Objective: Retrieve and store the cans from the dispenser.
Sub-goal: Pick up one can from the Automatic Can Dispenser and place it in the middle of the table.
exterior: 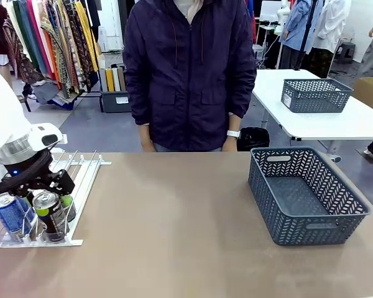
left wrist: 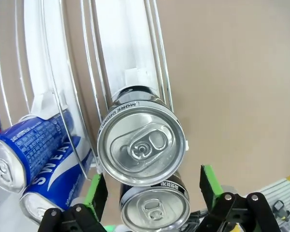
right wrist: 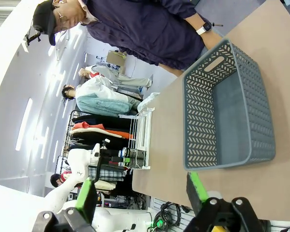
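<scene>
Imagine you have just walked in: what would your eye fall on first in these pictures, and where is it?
First, the white left arm's black, green-padded gripper, open above slim silver-topped drink cans at the near end of the flat white wire-rail dispenser, at the table's left. Next, the empty grey plastic lattice basket at the right, and the person in a dark jacket standing behind.

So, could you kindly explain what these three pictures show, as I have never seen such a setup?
It is a two-armed robot at a brown table, with a person standing opposite. One picture comes from a fixed camera between the arms; the other two come from cameras on each wrist, looking along that arm's claw. On the robot's left lies a white wire dispenser holding drink cans. The left claw is open above a black can and holds nothing yet. On the right stands an empty grey basket. The right claw hangs open some way off, facing the basket.
</scene>
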You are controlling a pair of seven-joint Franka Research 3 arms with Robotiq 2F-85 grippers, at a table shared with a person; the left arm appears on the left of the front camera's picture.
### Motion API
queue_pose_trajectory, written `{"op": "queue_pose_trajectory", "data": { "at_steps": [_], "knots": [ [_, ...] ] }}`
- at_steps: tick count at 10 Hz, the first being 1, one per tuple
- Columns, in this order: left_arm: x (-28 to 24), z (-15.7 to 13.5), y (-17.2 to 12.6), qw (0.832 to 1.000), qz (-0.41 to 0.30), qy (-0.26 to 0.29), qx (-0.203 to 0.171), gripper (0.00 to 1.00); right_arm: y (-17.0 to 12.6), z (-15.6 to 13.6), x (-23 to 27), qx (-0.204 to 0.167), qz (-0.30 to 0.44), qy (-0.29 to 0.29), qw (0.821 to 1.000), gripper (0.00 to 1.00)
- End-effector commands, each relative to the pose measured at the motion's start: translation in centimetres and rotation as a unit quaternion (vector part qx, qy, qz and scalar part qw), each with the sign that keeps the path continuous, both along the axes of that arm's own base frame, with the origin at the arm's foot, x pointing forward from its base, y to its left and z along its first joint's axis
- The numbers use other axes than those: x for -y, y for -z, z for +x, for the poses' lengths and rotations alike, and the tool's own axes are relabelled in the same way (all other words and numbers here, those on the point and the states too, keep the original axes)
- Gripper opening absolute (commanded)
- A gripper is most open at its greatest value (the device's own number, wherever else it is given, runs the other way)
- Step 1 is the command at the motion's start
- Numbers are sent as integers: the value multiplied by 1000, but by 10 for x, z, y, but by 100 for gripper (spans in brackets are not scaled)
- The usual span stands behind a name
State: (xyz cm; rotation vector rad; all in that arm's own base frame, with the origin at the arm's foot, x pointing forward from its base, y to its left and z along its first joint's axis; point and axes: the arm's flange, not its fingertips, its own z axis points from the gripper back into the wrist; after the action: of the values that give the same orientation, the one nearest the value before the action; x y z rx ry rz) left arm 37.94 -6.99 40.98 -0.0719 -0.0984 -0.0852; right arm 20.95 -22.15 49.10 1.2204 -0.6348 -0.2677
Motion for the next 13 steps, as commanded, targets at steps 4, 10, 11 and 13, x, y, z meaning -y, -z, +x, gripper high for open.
{"op": "queue_pose_trajectory", "data": {
  "at_steps": [4, 10, 11, 13],
  "knots": [
    [1, -30, 24, 1000, 25, 2, -12, 100, -2, 1, 2, 17, 1, -2, 1000, 100],
    [4, -26, 25, 999, 36, 10, -6, 0, -2, 1, 2, 17, 1, -2, 1000, 100],
    [3, -26, 25, 999, 35, 10, -5, 0, -2, 1, 2, 17, 1, -2, 1000, 100],
    [2, -31, 10, 999, 34, 12, -1, 0, -2, 1, 2, 17, 1, -2, 1000, 100]
  ]
}}
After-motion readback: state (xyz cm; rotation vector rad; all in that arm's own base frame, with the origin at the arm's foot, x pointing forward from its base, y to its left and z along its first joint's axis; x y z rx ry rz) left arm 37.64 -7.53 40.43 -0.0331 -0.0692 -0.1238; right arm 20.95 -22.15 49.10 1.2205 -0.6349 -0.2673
